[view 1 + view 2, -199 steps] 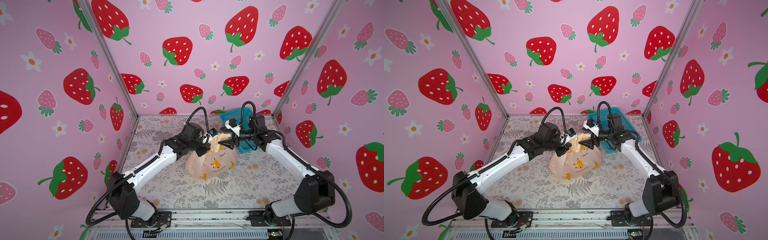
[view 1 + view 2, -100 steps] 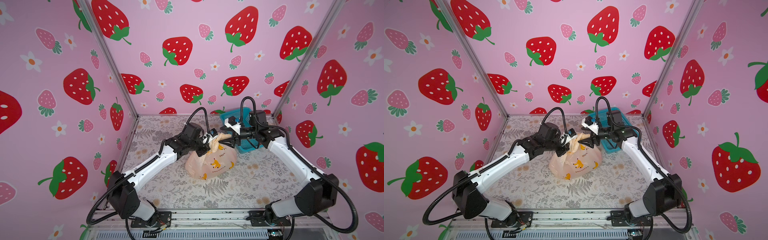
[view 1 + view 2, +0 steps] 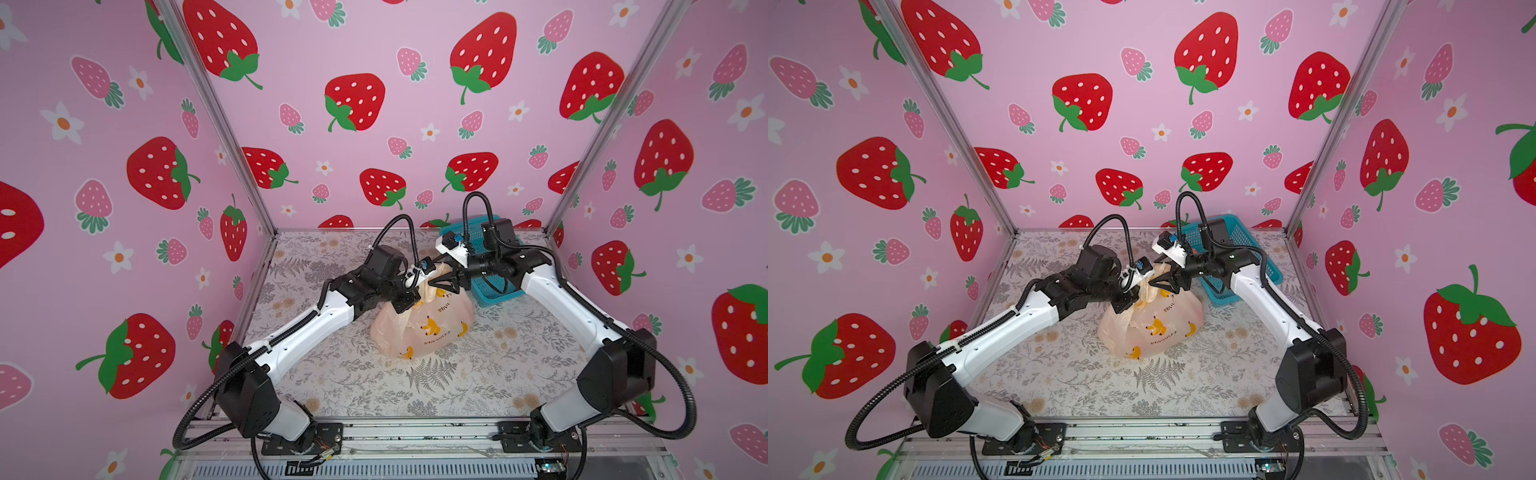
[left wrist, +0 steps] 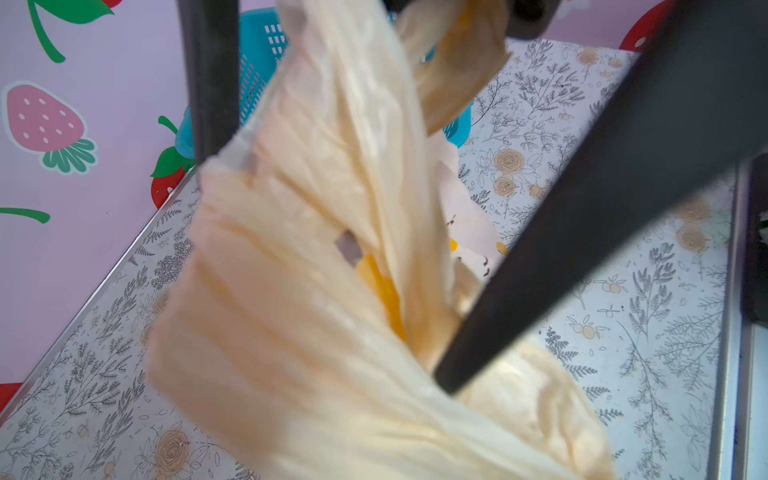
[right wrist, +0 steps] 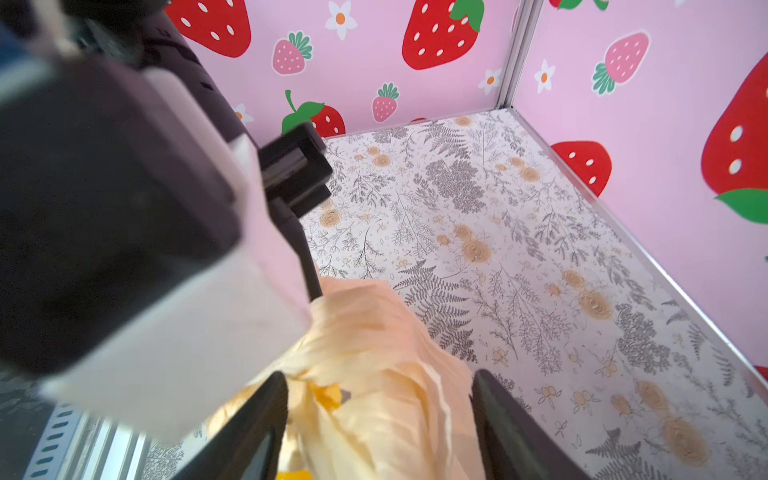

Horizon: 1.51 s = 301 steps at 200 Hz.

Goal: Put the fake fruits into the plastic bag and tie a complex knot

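At the centre of both top views, one plastic bag point(image 3: 428, 328) sits bulging on the floral table point(image 3: 332, 374), its contents hidden. One blue basket point(image 3: 496, 294) stands just to its upper right; I cannot tell what it holds. Two grippers meet at the bag's bunched top. The left gripper point(image 3: 417, 297) is clamped on it, and the right gripper point(image 3: 436, 283) has its jaws apart, straddling the plastic.

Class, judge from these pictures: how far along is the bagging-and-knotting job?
Bagging done, it seems: the bag sits bulging on the table, with no loose fruit in sight. In hand: the left gripper is shut on the bag's gathered top, and the right gripper has its jaws open around another bunch of plastic. Left: the knot; no finished one shows yet.
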{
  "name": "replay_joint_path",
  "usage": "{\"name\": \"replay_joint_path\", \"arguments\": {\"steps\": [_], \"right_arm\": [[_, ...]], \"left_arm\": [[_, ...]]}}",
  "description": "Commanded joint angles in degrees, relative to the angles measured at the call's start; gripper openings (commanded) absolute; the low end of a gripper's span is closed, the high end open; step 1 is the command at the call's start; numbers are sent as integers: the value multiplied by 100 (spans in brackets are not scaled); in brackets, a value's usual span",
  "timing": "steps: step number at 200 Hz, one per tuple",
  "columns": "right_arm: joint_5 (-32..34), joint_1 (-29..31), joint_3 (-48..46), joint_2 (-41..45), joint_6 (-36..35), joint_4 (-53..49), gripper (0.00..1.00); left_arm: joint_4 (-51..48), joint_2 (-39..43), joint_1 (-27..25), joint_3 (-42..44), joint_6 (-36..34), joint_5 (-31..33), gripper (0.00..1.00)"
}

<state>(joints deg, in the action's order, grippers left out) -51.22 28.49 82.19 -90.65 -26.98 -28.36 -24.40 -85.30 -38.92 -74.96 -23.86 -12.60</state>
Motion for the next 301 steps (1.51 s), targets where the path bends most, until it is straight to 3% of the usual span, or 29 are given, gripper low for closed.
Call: {"name": "replay_joint_path", "arguments": {"steps": [1,53,100,136,153,166,190,231,255,288,301], "right_arm": [[-114,12,258,-169,-276,-361,65],[-292,16,334,-349,-555,-567,52],[-358,16,191,-274,-521,-380,17],[-371,16,-137,-75,-317,100,0],[-367,16,-354,103,-106,453,0],[-273,10,-523,275,34,710,0],[-195,15,-745,475,170,911,0],[-178,16,-883,644,312,1288,0],[-144,10,-911,713,334,1333,0],[187,33,-1065,853,525,1579,0],[401,56,-1179,964,641,1746,0]], "left_arm": [[31,12,-28,-190,-87,-76,0],[50,43,-33,-177,-99,-67,0],[57,54,-28,-186,-38,-52,0],[76,85,-25,-186,108,-28,0],[37,119,-31,-192,235,-3,0],[-69,170,-11,-195,332,30,15],[-546,242,79,-244,379,-65,28],[-1354,229,230,-429,338,-203,34],[-1439,173,295,-522,429,-102,28],[-1328,158,306,-725,845,-370,1],[-1241,209,306,-735,1135,-550,0]]}}
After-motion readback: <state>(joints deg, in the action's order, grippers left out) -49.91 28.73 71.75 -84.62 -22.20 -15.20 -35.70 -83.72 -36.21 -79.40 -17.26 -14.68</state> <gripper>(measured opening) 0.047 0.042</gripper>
